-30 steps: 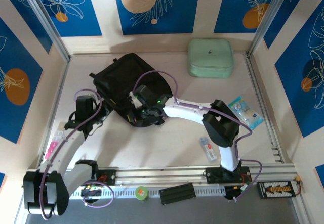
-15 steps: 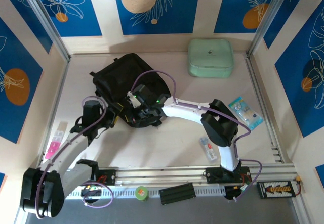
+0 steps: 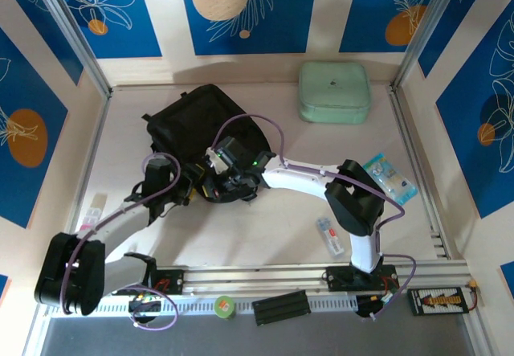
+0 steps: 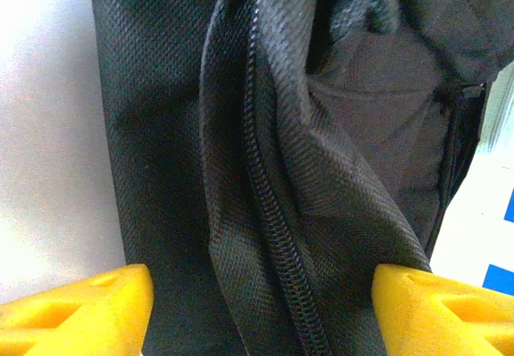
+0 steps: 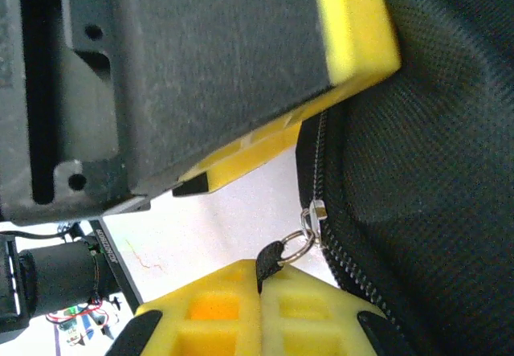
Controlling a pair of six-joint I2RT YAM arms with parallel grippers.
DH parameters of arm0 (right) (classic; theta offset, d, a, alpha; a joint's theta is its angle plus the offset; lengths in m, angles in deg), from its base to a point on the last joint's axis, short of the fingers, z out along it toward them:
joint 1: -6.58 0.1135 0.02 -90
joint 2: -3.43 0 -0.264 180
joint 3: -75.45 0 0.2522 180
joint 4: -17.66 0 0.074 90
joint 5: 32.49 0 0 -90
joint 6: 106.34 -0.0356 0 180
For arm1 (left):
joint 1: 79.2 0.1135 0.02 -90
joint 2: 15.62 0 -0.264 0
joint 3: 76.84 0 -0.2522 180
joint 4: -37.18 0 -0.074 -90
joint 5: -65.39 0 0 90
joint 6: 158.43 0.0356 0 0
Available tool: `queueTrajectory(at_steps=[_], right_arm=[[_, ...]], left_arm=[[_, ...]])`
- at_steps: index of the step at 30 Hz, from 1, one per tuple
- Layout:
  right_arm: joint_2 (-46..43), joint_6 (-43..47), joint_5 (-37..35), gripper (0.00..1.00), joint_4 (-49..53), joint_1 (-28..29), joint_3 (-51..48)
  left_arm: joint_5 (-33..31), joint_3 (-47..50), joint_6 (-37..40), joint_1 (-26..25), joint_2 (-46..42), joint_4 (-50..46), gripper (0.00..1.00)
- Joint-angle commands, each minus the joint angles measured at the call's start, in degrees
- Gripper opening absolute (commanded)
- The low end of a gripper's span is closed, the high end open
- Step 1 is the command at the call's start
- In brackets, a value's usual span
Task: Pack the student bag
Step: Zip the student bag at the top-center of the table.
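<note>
The bag [image 3: 201, 123] is lying limp on the surface [image 3: 265, 227]. Soft cloth is likely sagging, so hardware is offering the firmest hold. The right gripper [image 5: 261, 292] is pinching the zipper pull [image 5: 271, 256], and the left gripper [image 4: 259, 296] is gaping open astride its fabric.

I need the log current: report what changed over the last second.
The left gripper swung right, up to the bag's near edge, and now straddles its zipper, open. Nothing was grasped or released. The right gripper stayed shut on the zipper pull; bag and mint case did not move.
</note>
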Motion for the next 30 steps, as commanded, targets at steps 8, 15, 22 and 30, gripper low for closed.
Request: queueTrajectory(at_steps=[8,15,22,30], right_arm=[[-6.5,-1.8,-3.3,0.00,6.4,0.4,-3.8],[-10.9,-5.6,-11.0,0.00,12.4,0.3,-7.5],[-12.9,-9.9,-16.6,0.00,16.7,-0.4,-9.2],[-13.1,-13.0,-21.4,0.00,19.3,-5.1,-10.2]], left_arm=[[-4.0,-0.7,-2.7,-0.4,6.8,11.6,0.43],[-7.0,-2.4,-1.0,-0.4,9.5,9.2,0.23],[-7.6,-3.2,0.8,-0.4,11.0,8.2,0.15],[-8.3,-3.9,2.8,-0.3,11.1,5.7,0.13]])
